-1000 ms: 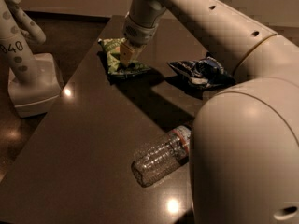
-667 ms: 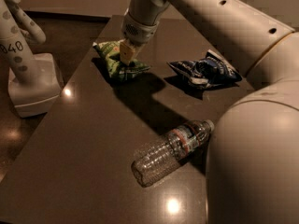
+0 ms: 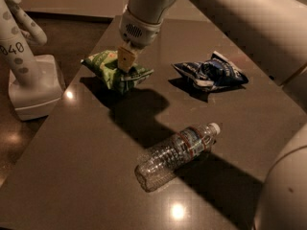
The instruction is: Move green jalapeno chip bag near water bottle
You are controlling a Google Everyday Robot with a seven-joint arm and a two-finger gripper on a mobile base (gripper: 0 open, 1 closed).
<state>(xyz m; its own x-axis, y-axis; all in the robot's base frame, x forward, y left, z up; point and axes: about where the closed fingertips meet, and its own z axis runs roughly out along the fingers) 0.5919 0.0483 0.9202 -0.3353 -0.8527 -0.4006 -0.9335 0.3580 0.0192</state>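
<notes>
The green jalapeno chip bag (image 3: 105, 67) hangs slightly above the dark table (image 3: 76, 176) at the far left, with its shadow on the surface beneath it. My gripper (image 3: 125, 60) comes down from above and is shut on the bag's top; one tan finger (image 3: 126, 57) shows against it. The water bottle (image 3: 175, 150) lies on its side near the table's middle front, cap pointing right, well apart from the bag.
A dark blue and white snack bag (image 3: 211, 72) lies at the back right. A white stand marked 040 (image 3: 26, 71) is on the floor left of the table. My own arm's bulk (image 3: 283, 190) fills the right edge.
The gripper and the green bag have shifted a little left and toward the front. More of the bottle shows as my arm's bulk moved right.
</notes>
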